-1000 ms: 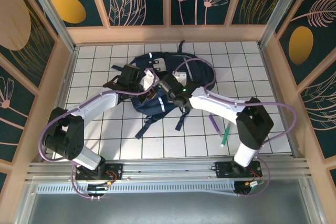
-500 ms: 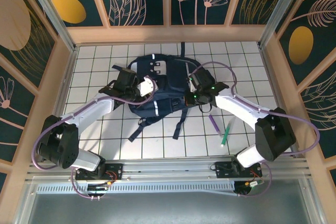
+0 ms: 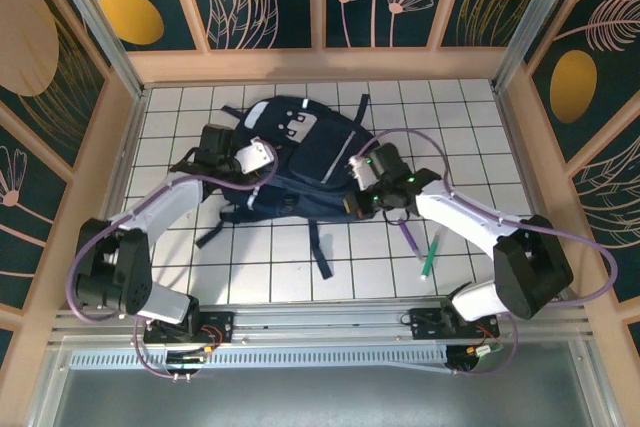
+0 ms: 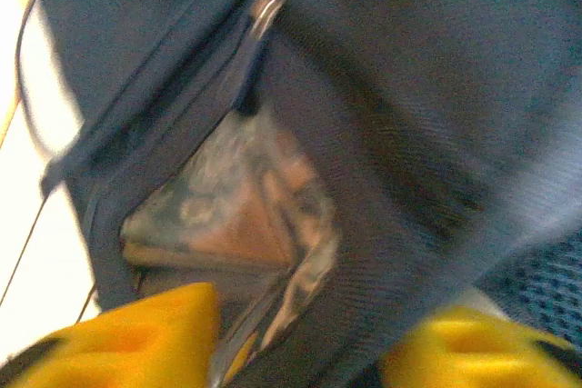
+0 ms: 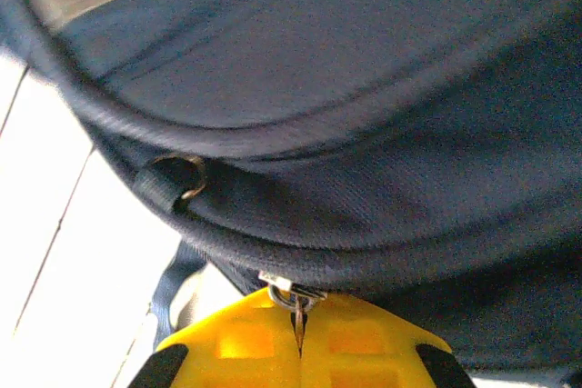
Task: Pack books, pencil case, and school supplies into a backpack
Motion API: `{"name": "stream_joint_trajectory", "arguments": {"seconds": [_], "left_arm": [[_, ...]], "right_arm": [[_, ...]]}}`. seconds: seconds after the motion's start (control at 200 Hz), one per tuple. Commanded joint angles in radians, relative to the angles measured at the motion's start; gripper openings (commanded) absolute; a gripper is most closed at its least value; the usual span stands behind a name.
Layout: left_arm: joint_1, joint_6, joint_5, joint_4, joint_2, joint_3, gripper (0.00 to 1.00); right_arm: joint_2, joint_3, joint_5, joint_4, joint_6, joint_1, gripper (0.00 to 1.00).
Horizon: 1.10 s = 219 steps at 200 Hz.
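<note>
Two pens, the purple pen (image 3: 409, 236) and the green pen (image 3: 428, 258), lie loose on the white tiled bench (image 3: 470, 147), just beside each other and near the right arm, so the supplies look not yet packed. The backpack (image 3: 305, 162) lies flat mid-bench between the two arms. The left hand (image 4: 309, 338) has its yellow fingers (image 4: 155, 333) apart at the backpack's left side, with the edge of an unzipped opening (image 4: 227, 215) between them. Something pale and brownish sits inside, too blurred to name. The right hand (image 5: 298, 315) is pressed together on the metal zipper pull (image 5: 291, 295) at the backpack's near right edge. I judge the job partway done: the bag is open, and both pens have yet to go in.
</note>
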Motion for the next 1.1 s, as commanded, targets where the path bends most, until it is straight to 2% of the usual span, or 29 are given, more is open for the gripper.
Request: {"name": "stream_joint_trajectory", "arguments": {"seconds": [0.0, 0.04, 0.075, 0.135, 0.195, 0.27, 0.325, 0.415, 0.545, 0.646, 0.686, 0.716, 0.761, 0.826, 0.866, 1.016, 1.091], "left_arm": [[0.009, -0.012, -0.031, -0.103, 0.057, 0.135, 0.77], [-0.010, 0.023, 0.106, -0.132, 0.026, 0.122, 0.77], [-0.035, 0.106, 0.224, -0.137, -0.021, 0.076, 0.77], [-0.105, 0.221, 0.370, -0.089, -0.111, -0.036, 0.82], [-0.168, 0.208, 0.478, 0.042, -0.175, -0.142, 0.88], [-0.193, 0.161, 0.571, 0.132, -0.202, -0.199, 0.86], [-0.205, 0.163, 0.566, 0.133, -0.194, -0.207, 0.83], [-0.224, 0.182, 0.491, 0.128, -0.162, -0.208, 0.78], [-0.232, 0.190, 0.393, 0.143, -0.116, -0.183, 0.58], [-0.232, 0.176, 0.331, 0.197, -0.108, -0.178, 0.35], [-0.232, 0.185, 0.316, 0.217, -0.112, -0.186, 0.17], [-0.232, 0.199, 0.305, 0.230, -0.116, -0.193, 0.00], [-0.231, 0.221, 0.288, 0.248, -0.123, -0.210, 0.00], [-0.224, 0.257, 0.274, 0.250, -0.135, -0.230, 0.00], [-0.214, 0.276, 0.285, 0.234, -0.145, -0.233, 0.00], [-0.143, 0.322, 0.366, 0.181, -0.208, -0.248, 0.00], [-0.106, 0.364, 0.370, 0.125, -0.224, -0.247, 0.00]], "right_arm": [[0.031, 0.059, -0.052, 0.046, -0.020, 0.084, 0.00], [0.051, 0.076, -0.055, 0.062, -0.012, 0.100, 0.00], [0.067, 0.089, -0.058, 0.073, -0.005, 0.108, 0.00], [0.088, 0.112, -0.069, 0.082, -0.003, 0.122, 0.00], [0.106, 0.124, -0.088, 0.089, -0.002, 0.130, 0.00], [0.116, 0.128, -0.118, 0.099, -0.003, 0.139, 0.00], [0.118, 0.130, -0.134, 0.104, -0.003, 0.147, 0.00], [0.115, 0.124, -0.139, 0.121, 0.007, 0.157, 0.00], [0.108, 0.119, -0.127, 0.130, 0.034, 0.158, 0.00], [0.108, 0.114, -0.080, 0.117, 0.051, 0.156, 0.00], [0.108, 0.111, -0.048, 0.106, 0.056, 0.152, 0.00], [0.108, 0.112, 0.006, 0.085, 0.067, 0.148, 0.00], [0.111, 0.113, 0.078, 0.050, 0.076, 0.135, 0.00], [0.121, 0.124, 0.271, -0.038, 0.116, 0.094, 0.00], [0.126, 0.121, 0.323, -0.074, 0.125, 0.058, 0.00], [0.126, 0.097, 0.358, -0.111, 0.157, -0.091, 0.00], [0.119, 0.092, 0.348, -0.088, 0.135, -0.104, 0.00]]}}
